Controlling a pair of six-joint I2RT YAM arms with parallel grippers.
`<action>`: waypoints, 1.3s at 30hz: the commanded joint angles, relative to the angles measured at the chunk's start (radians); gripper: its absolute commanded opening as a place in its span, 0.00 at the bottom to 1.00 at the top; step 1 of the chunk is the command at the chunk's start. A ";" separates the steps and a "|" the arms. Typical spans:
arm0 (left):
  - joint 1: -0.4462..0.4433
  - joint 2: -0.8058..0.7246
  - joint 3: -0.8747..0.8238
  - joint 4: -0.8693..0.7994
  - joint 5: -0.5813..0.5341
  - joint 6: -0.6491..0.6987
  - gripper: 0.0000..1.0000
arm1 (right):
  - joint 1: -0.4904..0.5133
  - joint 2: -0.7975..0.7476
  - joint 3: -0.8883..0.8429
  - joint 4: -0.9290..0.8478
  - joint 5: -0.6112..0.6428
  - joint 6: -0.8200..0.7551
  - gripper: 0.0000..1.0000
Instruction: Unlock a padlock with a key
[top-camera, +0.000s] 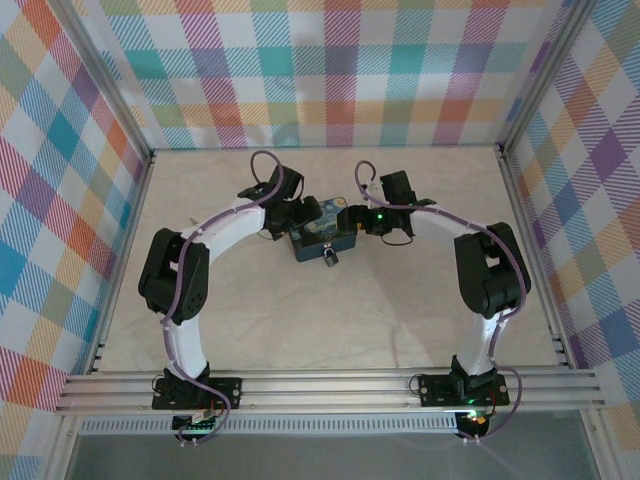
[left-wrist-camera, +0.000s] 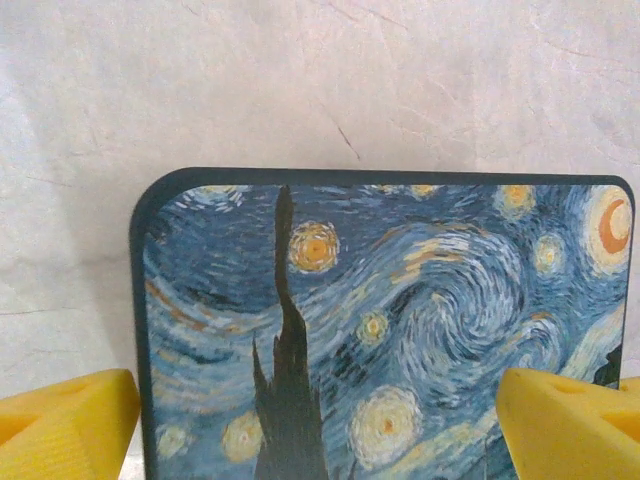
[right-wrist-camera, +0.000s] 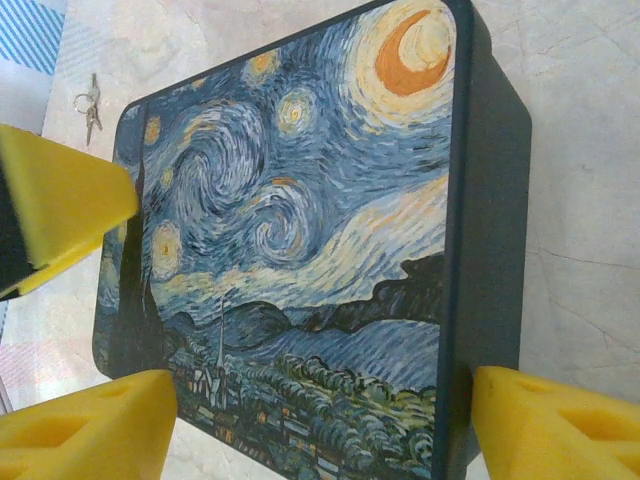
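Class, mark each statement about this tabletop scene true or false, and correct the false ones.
1. The tin shows a crescent moon among swirls. True.
2. The key lies on the tin's lid. False: it lies on the table, off the tin's far corner.
3. The fingers of the left gripper stand wide open. True.
4. The right gripper holds the key. False: its fingers are open at the tin and hold nothing.
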 joint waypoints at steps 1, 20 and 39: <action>0.017 -0.033 0.042 -0.132 -0.076 0.057 0.93 | -0.015 -0.056 0.034 -0.042 0.009 -0.040 0.79; 0.539 -0.008 0.004 -0.265 -0.200 0.287 0.70 | 0.110 -0.154 0.081 -0.163 0.127 0.014 0.73; 0.611 0.258 0.154 -0.276 -0.165 0.334 0.52 | 0.158 -0.186 0.085 -0.175 0.103 0.055 0.72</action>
